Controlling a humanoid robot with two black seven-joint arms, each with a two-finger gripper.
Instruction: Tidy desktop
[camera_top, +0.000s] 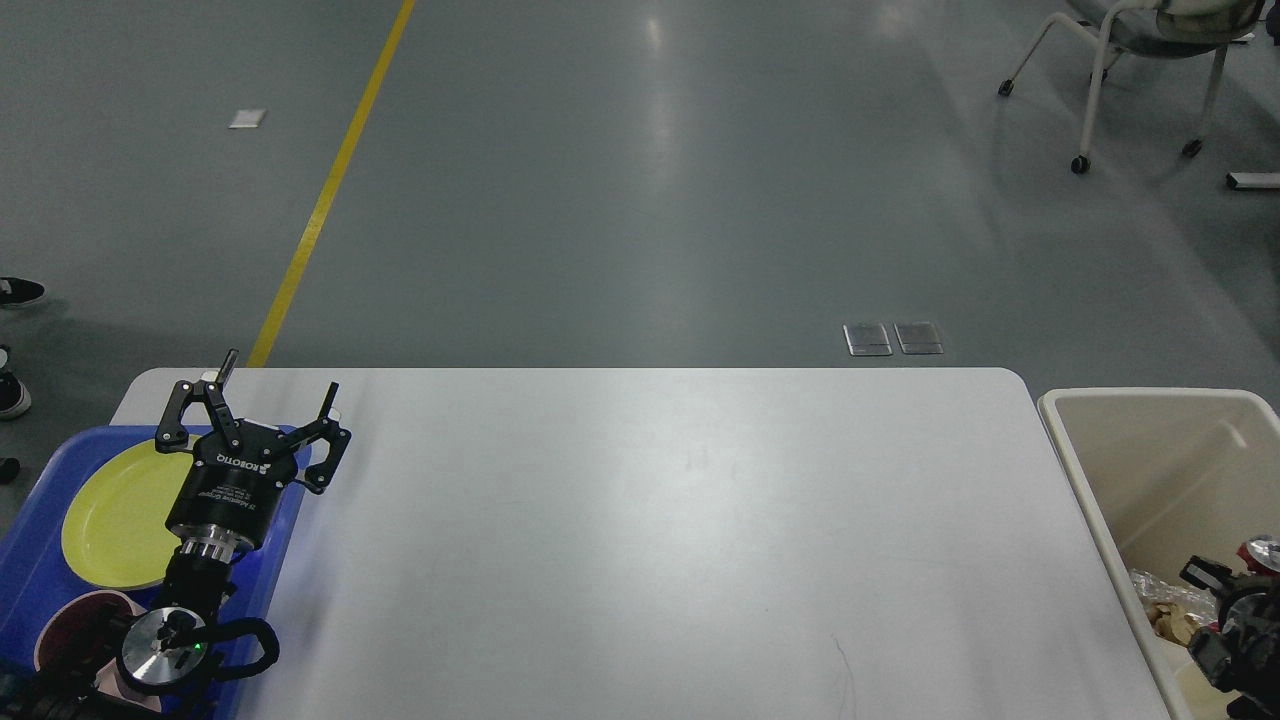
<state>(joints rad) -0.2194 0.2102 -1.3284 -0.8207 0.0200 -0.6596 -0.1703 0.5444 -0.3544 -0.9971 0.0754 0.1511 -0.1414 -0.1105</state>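
The desktop (650, 520) is a large white tabletop with rounded corners, and its surface is bare. My left gripper (282, 378) hangs open over the far right corner of a blue tray (40, 570), with nothing between its fingers. My right gripper (1215, 600) shows only as a dark shape low inside the beige bin (1075, 450) at the right edge. Its fingers cannot be told apart. A red and silver bit (1258, 552) lies right beside it.
The blue tray holds a yellow plate (105, 515) and a maroon bowl (68, 615), partly hidden by my left arm. Crumpled wrappers (1160, 598) lie in the bin. A wheeled chair (1130, 40) stands far back right. A person's shoes (15, 395) are at the left edge.
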